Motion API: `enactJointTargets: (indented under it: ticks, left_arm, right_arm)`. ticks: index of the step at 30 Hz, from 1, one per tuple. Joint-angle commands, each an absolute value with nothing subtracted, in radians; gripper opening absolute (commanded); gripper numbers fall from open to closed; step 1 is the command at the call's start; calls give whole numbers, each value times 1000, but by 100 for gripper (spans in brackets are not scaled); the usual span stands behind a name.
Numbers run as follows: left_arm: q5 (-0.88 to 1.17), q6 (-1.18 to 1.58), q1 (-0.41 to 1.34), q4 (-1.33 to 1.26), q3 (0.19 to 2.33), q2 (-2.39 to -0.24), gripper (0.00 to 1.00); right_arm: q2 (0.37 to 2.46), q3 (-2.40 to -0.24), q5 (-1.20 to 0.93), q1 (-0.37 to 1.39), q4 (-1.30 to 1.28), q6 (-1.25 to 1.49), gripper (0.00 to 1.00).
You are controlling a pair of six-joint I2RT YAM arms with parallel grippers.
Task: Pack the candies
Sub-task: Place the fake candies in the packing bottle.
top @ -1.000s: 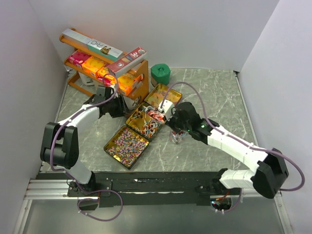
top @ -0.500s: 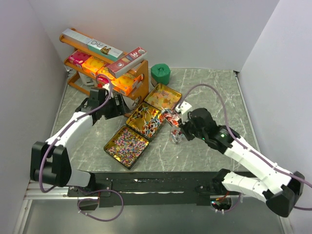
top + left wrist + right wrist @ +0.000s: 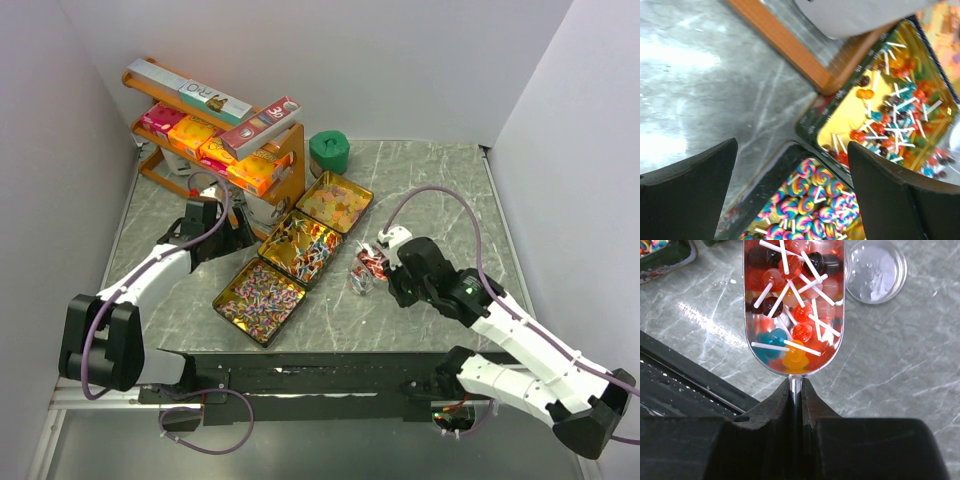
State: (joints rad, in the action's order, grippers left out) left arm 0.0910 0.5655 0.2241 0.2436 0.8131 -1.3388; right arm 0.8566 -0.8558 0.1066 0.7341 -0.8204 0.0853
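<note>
Work surface: grey marbled table, white walls on three sides, black rail along the near edge; bare marble shows to the right of the tins. Three gold tins run in a diagonal row, each just beside the next: near tin with swirled pink-purple candies, middle tin with red-blue-yellow ones, far tin with orange-yellow. Orange rack of boxes at the far left, its foot just beside the middle tin; green tub near it. Left gripper: jaws wide apart, holding nothing, over bare marble just left of the middle tin. Right gripper: clamped on the handle of a shiny metal scoop full of candies, over bare marble beside a clear round dish. Hard to make out: a blurred grey shape at the top of the left wrist view, which also cuts off both tins.
</note>
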Motion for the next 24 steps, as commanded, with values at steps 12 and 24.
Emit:
enactJointTargets:
  ticks: [12,24]
  left_arm:
    - [3,546,225,232,911,-1384,96]
    - [14,561,225,195,881,-1394,97]
  right_arm:
    - [887,-831,104,746,-755,261,0]
    - [948,-880,20,747,-903,391,0]
